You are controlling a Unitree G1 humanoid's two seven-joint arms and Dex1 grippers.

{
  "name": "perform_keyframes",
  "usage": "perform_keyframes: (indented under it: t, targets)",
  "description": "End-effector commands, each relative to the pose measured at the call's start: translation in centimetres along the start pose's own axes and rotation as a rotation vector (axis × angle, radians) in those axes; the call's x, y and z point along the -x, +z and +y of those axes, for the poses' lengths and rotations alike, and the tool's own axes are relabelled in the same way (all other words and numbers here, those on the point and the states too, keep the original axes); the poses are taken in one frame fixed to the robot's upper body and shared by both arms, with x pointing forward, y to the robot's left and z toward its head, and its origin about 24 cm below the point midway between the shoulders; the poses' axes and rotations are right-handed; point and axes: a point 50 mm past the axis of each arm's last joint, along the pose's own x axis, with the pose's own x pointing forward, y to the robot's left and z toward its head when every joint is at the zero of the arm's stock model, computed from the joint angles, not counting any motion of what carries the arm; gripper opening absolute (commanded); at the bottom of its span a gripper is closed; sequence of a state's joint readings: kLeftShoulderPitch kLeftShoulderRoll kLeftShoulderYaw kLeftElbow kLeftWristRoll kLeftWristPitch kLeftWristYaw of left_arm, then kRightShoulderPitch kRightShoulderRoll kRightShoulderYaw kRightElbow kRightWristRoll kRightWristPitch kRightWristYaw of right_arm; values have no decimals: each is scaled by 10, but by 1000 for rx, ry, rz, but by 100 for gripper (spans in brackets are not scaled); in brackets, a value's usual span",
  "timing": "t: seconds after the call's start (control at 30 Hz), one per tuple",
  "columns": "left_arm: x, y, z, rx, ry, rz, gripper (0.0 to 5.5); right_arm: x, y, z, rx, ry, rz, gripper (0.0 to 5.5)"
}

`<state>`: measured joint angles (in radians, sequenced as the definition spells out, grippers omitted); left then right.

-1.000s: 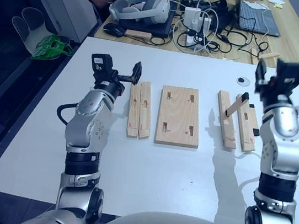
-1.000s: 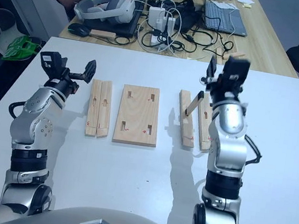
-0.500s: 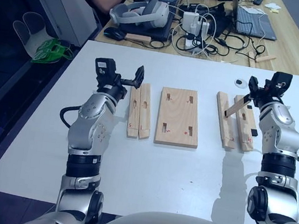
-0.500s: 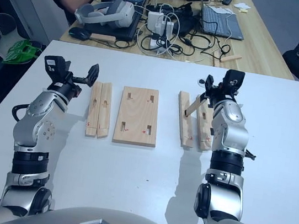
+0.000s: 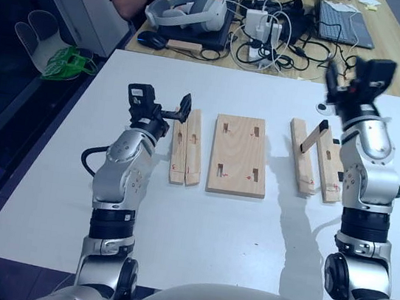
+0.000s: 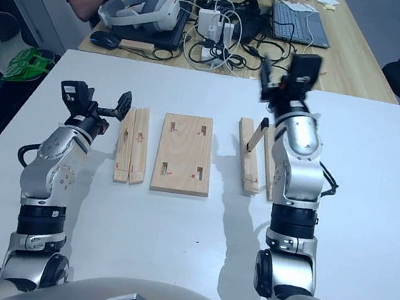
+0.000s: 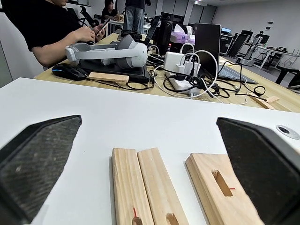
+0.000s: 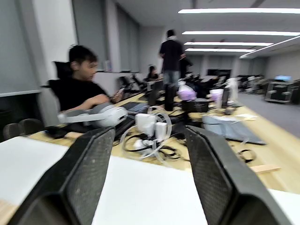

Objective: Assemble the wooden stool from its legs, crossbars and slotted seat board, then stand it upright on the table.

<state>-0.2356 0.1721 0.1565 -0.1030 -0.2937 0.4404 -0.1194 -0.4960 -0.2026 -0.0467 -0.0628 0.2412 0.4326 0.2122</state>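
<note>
While the left end effector (image 5: 160, 102) and right end effector (image 5: 352, 74) are held spread and empty, the slotted seat board (image 5: 240, 156) is laid flat on the bench (image 5: 197, 224) between paired legs (image 5: 187, 147); judged stiff and light, it is best gripped across its edges.

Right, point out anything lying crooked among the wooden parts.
One thin stick slants across the right pair of bars, one end raised. The left pair and the board lie flat and square.

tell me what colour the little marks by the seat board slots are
Red, against the pale wood of the seat board; clearest in the left eye view.
</note>
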Motion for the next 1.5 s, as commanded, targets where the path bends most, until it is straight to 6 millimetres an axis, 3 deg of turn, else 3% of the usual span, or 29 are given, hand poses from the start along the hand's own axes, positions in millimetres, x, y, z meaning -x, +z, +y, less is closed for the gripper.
perform_keyframes:
  t: [0.03,0.2,0.33,0.6,0.77,0.93,1.27,1.5]
  targets:
    - [0,-3,0,1,12,2,540,4,-8,15,-96,134,159,273]
    - [-1,-2,-2,4,10,0,540,16,-55,-26,-181,-184,458,273]
    - [-1,-2,-1,3,13,0,540,28,-71,-53,-189,-383,536,273]
    - [-2,-2,1,-5,12,0,540,15,-72,-51,-151,-388,552,273]
    - [-4,-2,-1,-6,8,-4,540,-3,-88,-58,-201,-367,665,273]
    - [-5,-2,-3,0,5,-11,540,-5,-105,-63,-245,-354,752,273]
    - [-5,-4,-2,3,8,-10,540,-6,-118,-48,-253,-299,787,118]
    - [-6,-5,-2,2,8,-6,540,-8,-108,-47,-198,-307,735,107]
